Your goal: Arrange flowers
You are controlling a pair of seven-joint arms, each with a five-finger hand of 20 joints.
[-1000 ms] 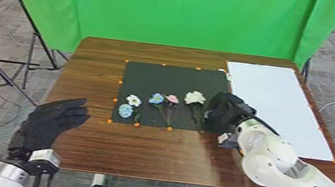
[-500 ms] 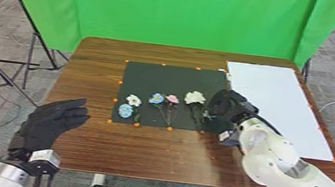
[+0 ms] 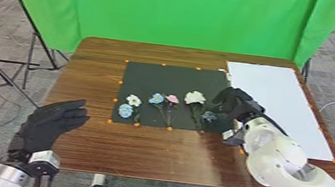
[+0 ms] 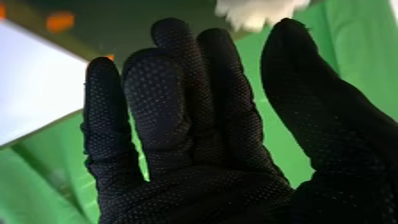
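Black-gloved, the right robot hand (image 3: 234, 101) is holding thumb and fingers apart beside the dark blue flower (image 3: 209, 116) lying toward the mat (image 3: 174, 77)'s near right corner, where low sideways travel is risking snagged petals.

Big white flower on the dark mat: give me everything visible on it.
The big white flower lies flat on the dark mat, bloom away from the robot, stem running toward the near edge. The bloom is full, with ruffled petals that look like fabric; the stem looks thin and green. The pink flower is left of it, a small dark-bluish one right of its stem. The right hand is close by on the right, not gripping it.
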